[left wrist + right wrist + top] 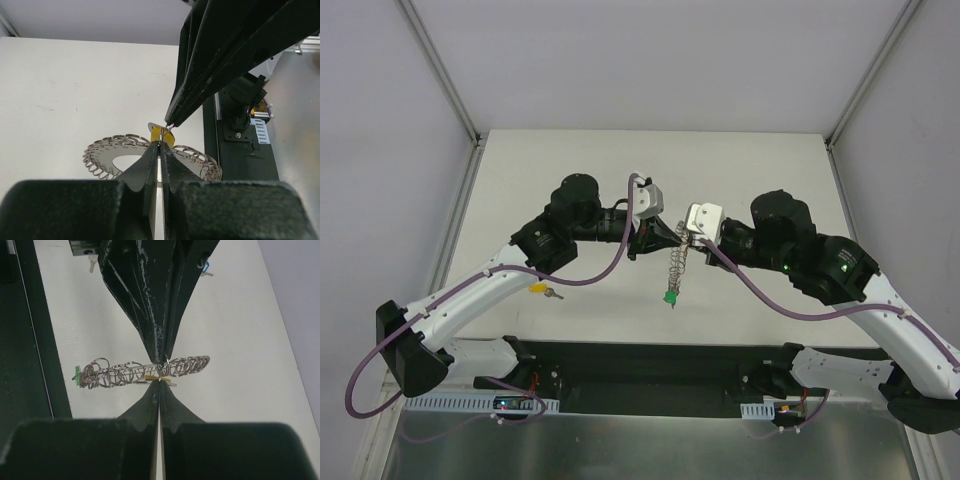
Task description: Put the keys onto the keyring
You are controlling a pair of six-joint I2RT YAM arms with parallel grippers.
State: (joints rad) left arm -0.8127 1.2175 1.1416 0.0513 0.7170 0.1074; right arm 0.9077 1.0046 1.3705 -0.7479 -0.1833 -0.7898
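The keyring (677, 262) hangs in the air over the middle of the table (760, 170), at the centre of the top view, where it shows edge-on as a thin coiled strip. In the left wrist view it lies more flat, in the lower centre of the frame, and the small wire loops along its rim are clear. A green key (671, 297) hangs from its lowest end; in the right wrist view this key sits at the left end of the ring. A small yellow head (160, 135) sits against the rim, right where the two grippers meet.

The left gripper (672, 240) comes from the left and the right gripper (686, 240) from the right, and their tips almost touch at the upper end of the ring. Both have the jaws pressed fully together. Each one pinches the rim of the ring at nearly the same spot. Whether one of them also clamps the yellow head, the pictures do not show.

On the table, in the lower left part of the top view, a yellow-headed key (538, 289) lies just beside the left arm. In the right wrist view a blue key (204, 266) lies on the table at the upper edge, partly behind the left gripper's finger.
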